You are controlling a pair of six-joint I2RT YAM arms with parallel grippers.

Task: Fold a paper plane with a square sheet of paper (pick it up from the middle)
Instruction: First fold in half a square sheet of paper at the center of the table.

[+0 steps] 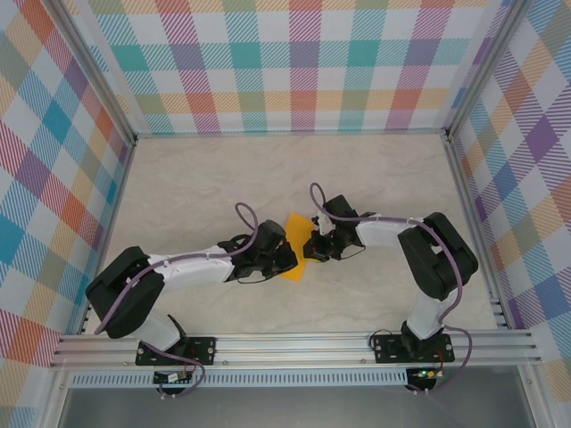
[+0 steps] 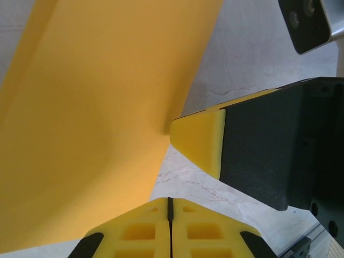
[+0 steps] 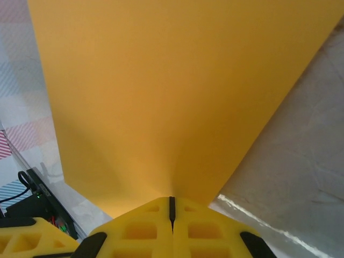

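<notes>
The square sheet of paper (image 1: 296, 246) is plain orange and stands lifted and creased between the two arms at the table's middle. My right gripper (image 1: 315, 245) is shut on it: in the right wrist view the sheet (image 3: 172, 97) fans out straight from the closed slit of the yellow fingers (image 3: 134, 231). My left gripper (image 1: 284, 259) is shut just beside the sheet's lower corner. In the left wrist view the paper (image 2: 91, 123) passes left of the closed fingers (image 2: 140, 234), with bare table above the slit. The right gripper's yellow tip (image 2: 200, 142) meets the paper's edge.
The marbled table (image 1: 214, 187) is walled by checked panels (image 1: 294, 62) on three sides. An aluminium rail (image 1: 294, 348) with both arm bases runs along the near edge. Purple cables (image 1: 243, 214) loop over each wrist.
</notes>
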